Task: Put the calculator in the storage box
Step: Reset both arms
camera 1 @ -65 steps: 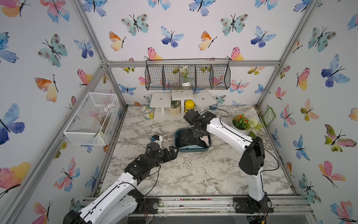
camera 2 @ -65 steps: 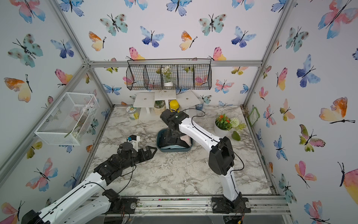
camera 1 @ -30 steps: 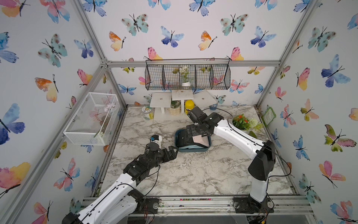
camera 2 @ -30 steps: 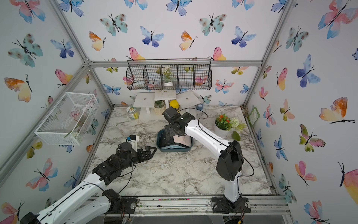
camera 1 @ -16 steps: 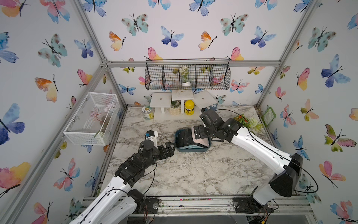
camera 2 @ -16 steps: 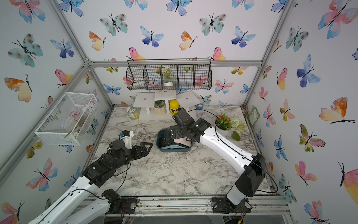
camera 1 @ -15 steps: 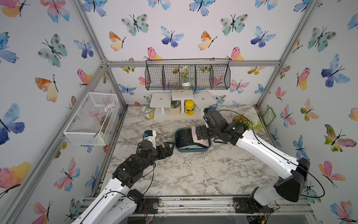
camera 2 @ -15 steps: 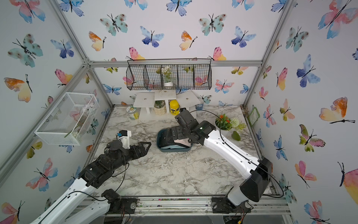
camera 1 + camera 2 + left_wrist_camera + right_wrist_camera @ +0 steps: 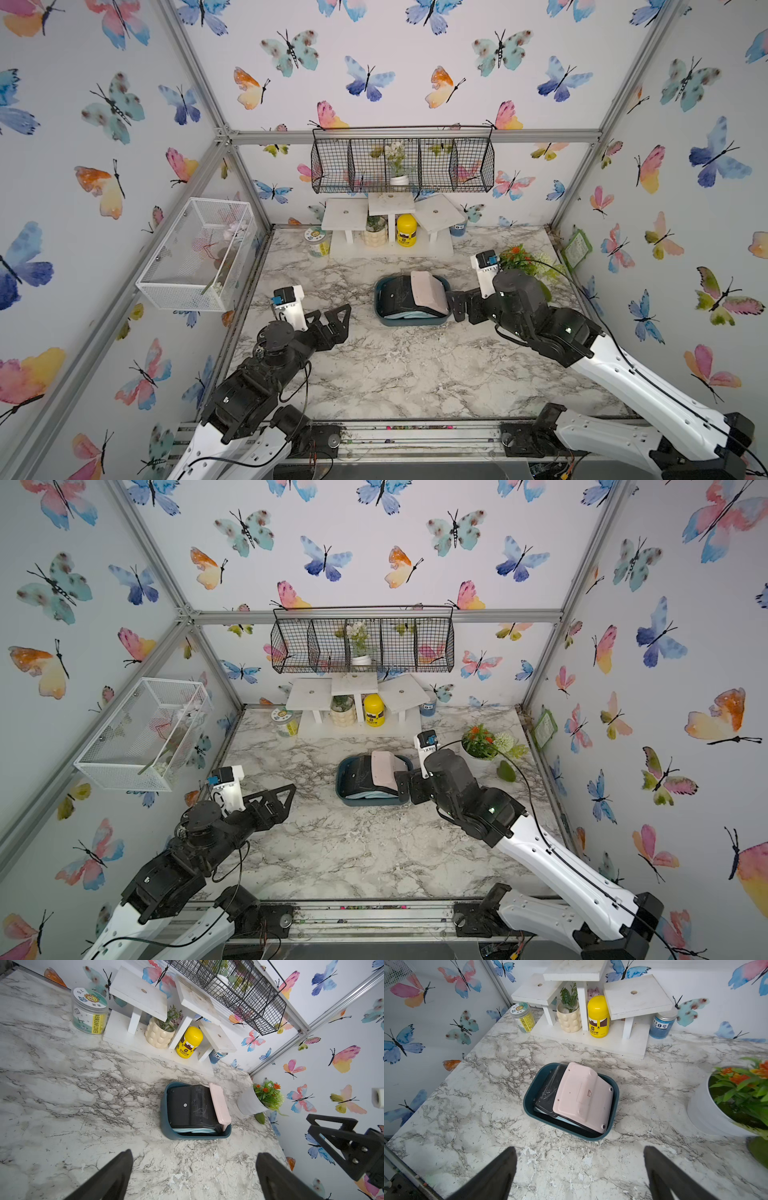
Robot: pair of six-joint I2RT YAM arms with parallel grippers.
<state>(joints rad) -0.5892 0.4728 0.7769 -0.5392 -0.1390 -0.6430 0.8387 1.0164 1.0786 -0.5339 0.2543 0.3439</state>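
At the middle of the marble desk we see the teal storage box. A pink calculator lies in it back-up and tilted, resting on a black calculator that fills the rest of the tub. A pale blue edge shows beneath both.

Behind the box, against the back wall, stands a white tiered stand. A cream plant pot and a yellow bottle sit under its shelves. A sunflower-label jar stands at one end of the stand and a blue jar at the other. A black wire basket hangs above the stand, and a white mesh basket is fixed to the left wall. A white pot of orange flowers stands near the right wall, close behind the right arm's wrist, and the arm's cable runs over it.

Bare marble lies between the box and the left gripper, which is well apart from it. The left arm reaches high from the front-left corner and points at the box; its jaws stand wide and hold nothing.

The right arm stretches high from the front-right corner. The right gripper is up and away from the box's right end and faces it. In the right wrist view a strip of marble separates them. Its jaws are spread wide and empty.
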